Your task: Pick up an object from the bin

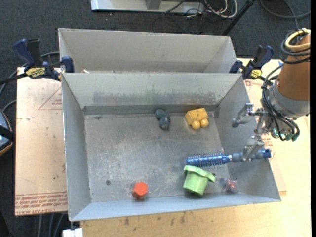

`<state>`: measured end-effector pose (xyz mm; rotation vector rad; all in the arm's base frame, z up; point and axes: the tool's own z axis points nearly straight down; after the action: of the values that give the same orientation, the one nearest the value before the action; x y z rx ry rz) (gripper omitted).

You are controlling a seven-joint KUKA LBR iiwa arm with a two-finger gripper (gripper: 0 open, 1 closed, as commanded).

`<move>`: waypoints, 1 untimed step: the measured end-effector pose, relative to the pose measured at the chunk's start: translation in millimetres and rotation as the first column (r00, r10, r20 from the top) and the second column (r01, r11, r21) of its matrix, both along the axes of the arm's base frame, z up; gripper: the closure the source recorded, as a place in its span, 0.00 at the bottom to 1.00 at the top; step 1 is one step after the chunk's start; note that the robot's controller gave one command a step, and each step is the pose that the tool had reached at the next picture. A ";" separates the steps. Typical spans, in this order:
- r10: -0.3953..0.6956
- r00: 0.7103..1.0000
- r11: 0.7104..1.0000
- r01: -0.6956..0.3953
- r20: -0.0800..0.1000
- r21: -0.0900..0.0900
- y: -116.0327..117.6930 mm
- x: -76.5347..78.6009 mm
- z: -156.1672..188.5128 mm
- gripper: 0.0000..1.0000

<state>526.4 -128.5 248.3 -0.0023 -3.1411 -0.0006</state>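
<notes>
Blue brush [207,160] logged low right in bin [123,147], long axis left-to-right, handle end pointing at gripper [245,136]; jaws spread, gripping nothing, just beside handle.

Even, diffuse overhead light is recorded. A dull sheen is seen on the walls of the bin [148,90]; only short, soft shadows are cast.

Cables [197,8], metal stand base [133,4]
</notes>
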 end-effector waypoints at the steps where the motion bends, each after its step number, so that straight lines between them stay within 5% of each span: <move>1: -0.141 0.990 0.990 0.141 0.001 0.002 37.6 34.7 -172.2 0.00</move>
<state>561.1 -90.9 76.1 -0.2238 -3.1345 -0.0044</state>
